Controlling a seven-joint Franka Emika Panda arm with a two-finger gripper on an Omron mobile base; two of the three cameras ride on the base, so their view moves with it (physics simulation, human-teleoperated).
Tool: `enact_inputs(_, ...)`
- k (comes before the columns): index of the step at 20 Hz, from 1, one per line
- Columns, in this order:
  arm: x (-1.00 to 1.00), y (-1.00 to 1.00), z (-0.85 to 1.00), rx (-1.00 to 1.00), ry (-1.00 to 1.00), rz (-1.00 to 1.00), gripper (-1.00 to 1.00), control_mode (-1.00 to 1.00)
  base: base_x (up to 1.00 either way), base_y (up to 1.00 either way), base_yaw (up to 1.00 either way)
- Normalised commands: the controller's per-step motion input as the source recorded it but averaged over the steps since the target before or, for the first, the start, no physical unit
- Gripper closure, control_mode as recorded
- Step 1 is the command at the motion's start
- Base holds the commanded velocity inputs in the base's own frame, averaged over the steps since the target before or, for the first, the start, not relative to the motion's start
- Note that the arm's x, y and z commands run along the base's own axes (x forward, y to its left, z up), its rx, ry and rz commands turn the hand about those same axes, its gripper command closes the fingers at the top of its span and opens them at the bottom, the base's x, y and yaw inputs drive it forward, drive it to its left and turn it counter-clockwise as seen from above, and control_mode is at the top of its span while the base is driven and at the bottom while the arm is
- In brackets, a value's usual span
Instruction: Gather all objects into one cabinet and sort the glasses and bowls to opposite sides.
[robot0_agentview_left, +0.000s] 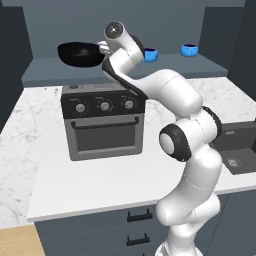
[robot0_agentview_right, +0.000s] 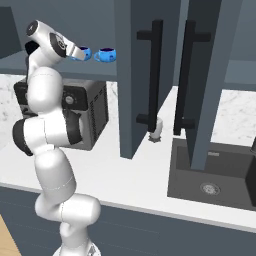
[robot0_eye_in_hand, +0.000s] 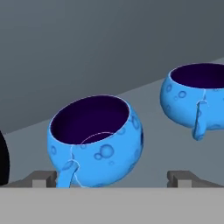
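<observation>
On the flat slate blue-grey shelf floor of the wall cabinet (robot0_agentview_left: 60, 70), a wide, shallow, glossy black round bowl (robot0_agentview_left: 79, 54) sits upright at the left, its opening facing up. To its right stand two small bright-blue cups with dark insides, both upright with mouths up: the nearer blue cup (robot0_eye_in_hand: 95, 139) is just ahead of the pincer (robot0_eye_in_hand: 111, 178), and the farther blue cup (robot0_eye_in_hand: 197, 97) stands apart from it, further right along the shelf. In the hand view each cup's handle points toward the camera and hangs downward; the nearer cup's handle lies close to the left fingertip (robot0_eye_in_hand: 43, 178). The pincer's jaws stand wide apart, with the nearer cup roughly between them but not clamped; whether a tip touches it cannot be told. The white arm reaches up over a grey countertop oven with three knobs (robot0_agentview_left: 104, 125) that stands on the white marbled worktop (robot0_agentview_left: 100, 185). In the right base view, cabinet doors with long black vertical bar handles (robot0_agentview_right: 155, 75) stand to the right of the cups, above a dark sink (robot0_agentview_right: 215, 175).
</observation>
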Motion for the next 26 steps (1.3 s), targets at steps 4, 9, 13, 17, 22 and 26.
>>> enact_inputs(4, 0.08, 0.00, -0.01, 0.00, 0.00, 0.00, -1.00, -1.00, 0.00, 0.00, 0.00)
enact_inputs(9, 0.16, 0.00, 0.00, 0.00, 0.00, 0.00, -1.00, -1.00, 0.00, 0.00, 0.00)
enact_inputs(13, 0.12, 0.00, -0.02, 0.00, 0.00, 0.00, -1.00, -1.00, 0.00, 0.00, 0.00)
enact_inputs(17, 0.01, 0.00, -0.08, 0.00, 0.00, 0.00, -1.00, -1.00, 0.00, 0.00, 0.00)
enact_inputs(22, 0.00, 0.00, -0.22, 0.00, 0.00, 0.00, -1.00, -1.00, 0.00, 0.00, 0.00)
enact_inputs(26, 0.00, -0.03, -0.22, 0.00, 0.00, 0.00, -1.00, -1.00, 0.00, 0.00, 0.00)
